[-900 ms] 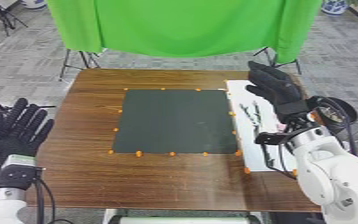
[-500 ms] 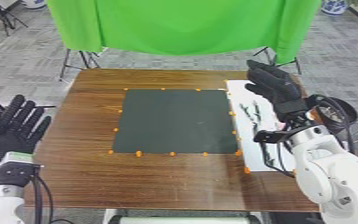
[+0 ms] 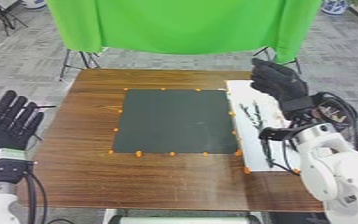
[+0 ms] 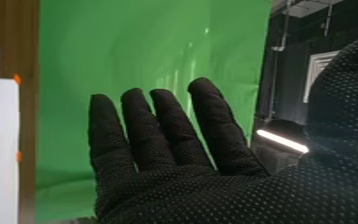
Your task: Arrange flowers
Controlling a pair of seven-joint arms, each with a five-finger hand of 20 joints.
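The flowers (image 3: 256, 116) lie as thin green stems on the white sheet (image 3: 254, 161), just right of the dark mat (image 3: 175, 120) on the table (image 3: 149, 185); their blooms are hard to make out. Their long axis runs roughly near to far, along the sheet. The right hand (image 3: 278, 81) is raised at the sheet's far end, empty and open, with its fingers straight, so the stems lie nearer the robot and a little left of it. Reaching them probably calls for drawing back and down — then closing across the stems, not along them. The left hand (image 3: 7, 122), also open, is well apart — a poor candidate for this pick.
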